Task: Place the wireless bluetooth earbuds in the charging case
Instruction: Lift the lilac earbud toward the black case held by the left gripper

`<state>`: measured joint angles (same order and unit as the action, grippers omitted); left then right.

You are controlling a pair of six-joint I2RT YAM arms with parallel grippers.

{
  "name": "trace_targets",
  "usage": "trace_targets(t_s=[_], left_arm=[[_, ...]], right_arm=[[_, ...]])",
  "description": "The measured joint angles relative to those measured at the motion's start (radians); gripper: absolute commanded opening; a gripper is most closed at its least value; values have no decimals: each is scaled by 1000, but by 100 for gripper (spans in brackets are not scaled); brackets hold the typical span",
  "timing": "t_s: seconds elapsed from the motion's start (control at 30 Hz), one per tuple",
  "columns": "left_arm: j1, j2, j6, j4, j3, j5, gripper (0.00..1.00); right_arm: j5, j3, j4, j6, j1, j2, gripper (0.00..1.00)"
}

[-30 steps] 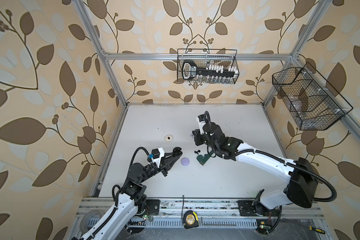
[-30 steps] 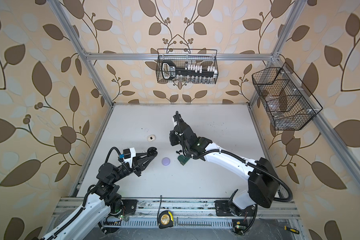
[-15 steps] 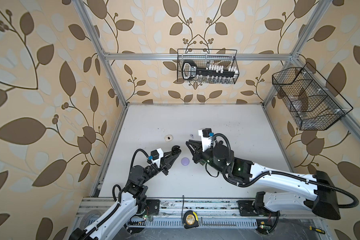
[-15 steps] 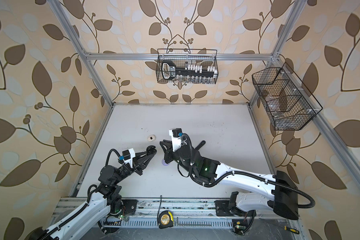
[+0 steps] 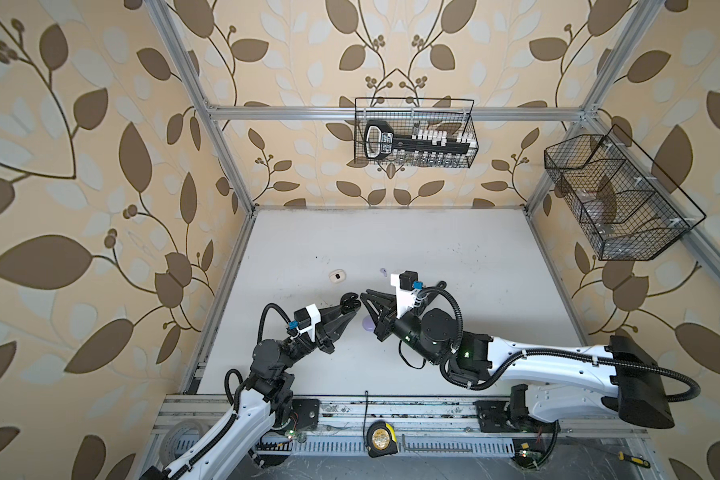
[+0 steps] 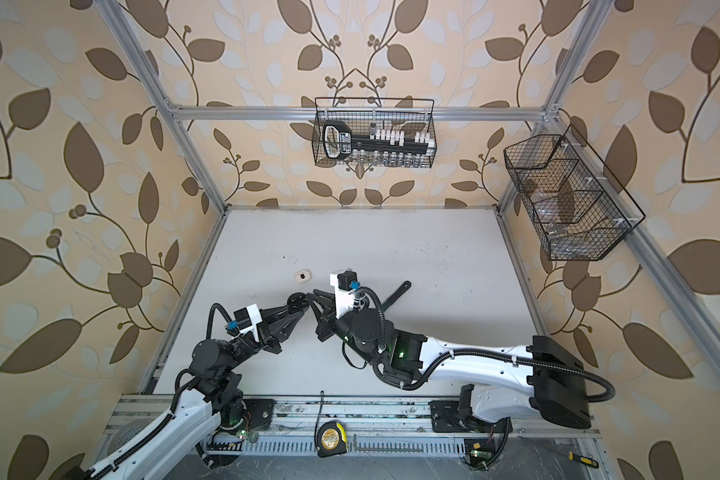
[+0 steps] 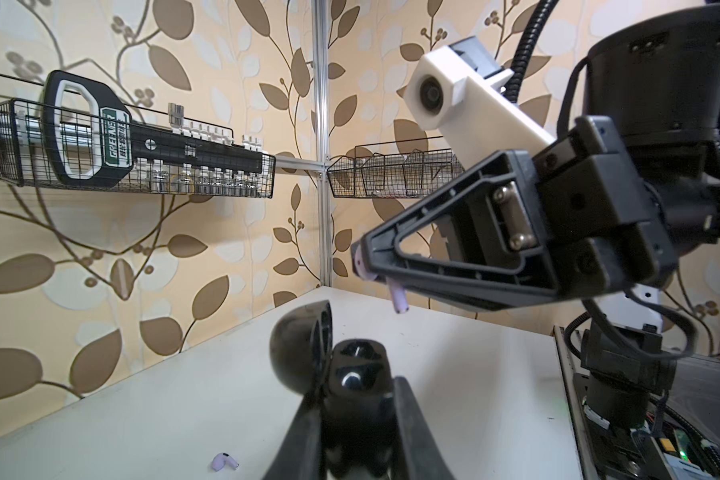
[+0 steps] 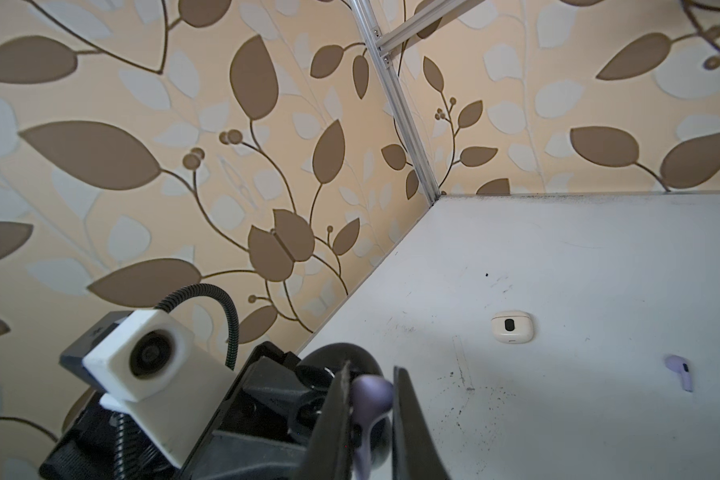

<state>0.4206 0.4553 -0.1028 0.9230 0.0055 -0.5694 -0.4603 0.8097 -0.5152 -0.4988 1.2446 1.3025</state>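
My left gripper is shut on a black charging case, held above the table with its round lid hinged open. In both top views the case sits at that gripper's tip. My right gripper is shut on a pale lilac earbud, whose stem hangs down just above and beyond the open case. The two gripper tips nearly meet. A second lilac earbud lies loose on the table.
A white case lies on the table behind the left gripper. A lilac case shows under the right gripper. A dark wrench-shaped tool lies behind the right arm. Wire baskets hang on the walls.
The right arm has swung down and to the left from mid-table, bringing the lilac earbud up to the black case. The left gripper has hardly moved.
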Motion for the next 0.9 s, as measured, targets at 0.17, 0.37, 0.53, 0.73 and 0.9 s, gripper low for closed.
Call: trace_targets(t_s=[0.17, 0.37, 0.53, 0.73, 0.9], left_arm=[[0, -10, 0, 1, 0, 0, 0], [0, -10, 0, 0, -2, -3, 0], [0, -11, 0, 0, -2, -7, 0], [0, -16, 0, 0, -2, -8, 0], [0, -17, -1, -8, -2, -7, 0]], right_arm=[[0, 7, -5, 3, 6, 32, 11], [-1, 25, -13, 27, 20, 39, 11], [-8, 29, -28, 48, 29, 39, 11], [-20, 45, -37, 68, 30, 57, 11], [-38, 63, -47, 79, 30, 88, 10]])
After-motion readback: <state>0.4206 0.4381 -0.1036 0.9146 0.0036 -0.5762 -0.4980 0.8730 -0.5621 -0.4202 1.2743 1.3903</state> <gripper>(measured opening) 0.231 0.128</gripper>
